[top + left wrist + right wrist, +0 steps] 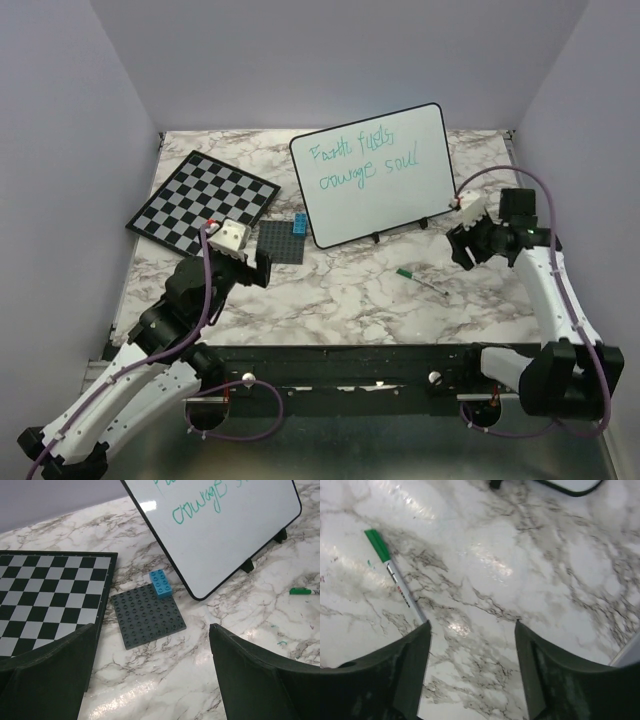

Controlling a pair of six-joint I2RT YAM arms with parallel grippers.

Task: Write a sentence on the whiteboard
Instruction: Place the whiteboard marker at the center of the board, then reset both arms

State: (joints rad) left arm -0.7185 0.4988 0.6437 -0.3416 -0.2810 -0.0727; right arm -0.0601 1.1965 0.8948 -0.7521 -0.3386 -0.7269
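The whiteboard [380,180] stands tilted on small black feet at the table's middle back. The teal-green sentence [365,160] reads roughly "Faith fuels / courage soul" in two lines. Part of the whiteboard [230,535] and the sentence [197,507] show in the left wrist view. A green-capped marker [420,279] lies on the marble in front of the board; it also shows in the right wrist view [395,575] and the left wrist view [302,591]. My left gripper [250,262] is open and empty. My right gripper [462,245] is open and empty, right of the marker.
A chequered chessboard [203,197] lies at the back left. A dark grey baseplate [281,241] with a blue brick [300,224] lies between it and the whiteboard. White walls enclose the table on three sides.
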